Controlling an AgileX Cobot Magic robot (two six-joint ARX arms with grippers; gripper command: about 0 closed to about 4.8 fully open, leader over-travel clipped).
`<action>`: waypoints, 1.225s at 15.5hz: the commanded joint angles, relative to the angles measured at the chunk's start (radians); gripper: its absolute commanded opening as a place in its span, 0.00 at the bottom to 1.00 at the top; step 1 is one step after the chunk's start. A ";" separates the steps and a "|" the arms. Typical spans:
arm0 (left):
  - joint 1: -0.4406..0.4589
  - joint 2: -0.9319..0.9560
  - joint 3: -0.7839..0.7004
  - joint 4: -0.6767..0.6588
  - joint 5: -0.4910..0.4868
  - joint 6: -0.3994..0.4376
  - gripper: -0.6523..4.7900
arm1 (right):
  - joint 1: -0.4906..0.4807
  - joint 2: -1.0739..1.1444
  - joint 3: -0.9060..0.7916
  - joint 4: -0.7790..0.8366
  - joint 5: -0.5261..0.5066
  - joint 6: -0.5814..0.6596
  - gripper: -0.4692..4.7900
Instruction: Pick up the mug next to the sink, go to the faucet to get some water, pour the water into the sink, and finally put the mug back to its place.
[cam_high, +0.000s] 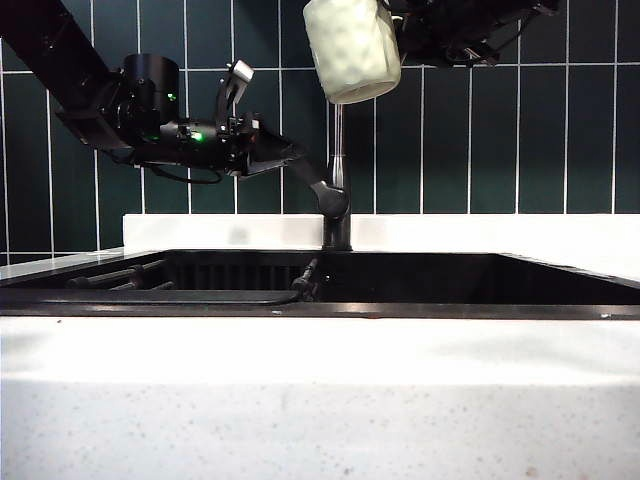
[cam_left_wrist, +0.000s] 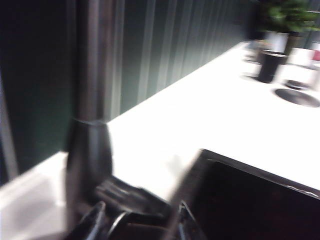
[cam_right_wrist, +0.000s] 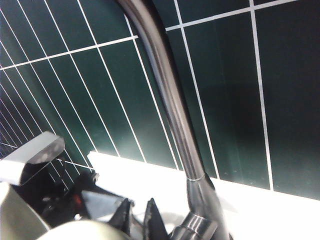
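Black and wide, the recessed sink (cam_high: 420, 275) lies below; the slim metal faucet (cam_high: 338, 170) rises behind. The right gripper (cam_high: 392, 28), clenched, holds the dimpled cream mug (cam_high: 351, 47) high; the left gripper (cam_high: 285, 152), fingers spread, nears the lever, probably to start water.

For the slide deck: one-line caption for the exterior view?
Right pincer holds the mug in front of the faucet; left pincer, open, nears its lever over the sink.

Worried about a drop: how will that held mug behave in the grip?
The mug, held high by the right gripper, looks ceramic, so likely stiff and breakable. Its dimpled wall probably aids grip. The left gripper stands open by the faucet.
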 joint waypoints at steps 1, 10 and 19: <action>-0.011 -0.003 0.004 0.001 0.135 -0.071 0.45 | 0.002 -0.011 0.010 0.054 -0.008 0.018 0.09; -0.012 -0.003 0.005 -0.014 0.095 -0.051 0.45 | 0.002 -0.010 0.010 0.047 -0.056 0.018 0.09; -0.012 -0.003 0.008 -0.024 -0.028 -0.006 0.45 | 0.002 -0.003 0.010 0.047 -0.056 0.010 0.09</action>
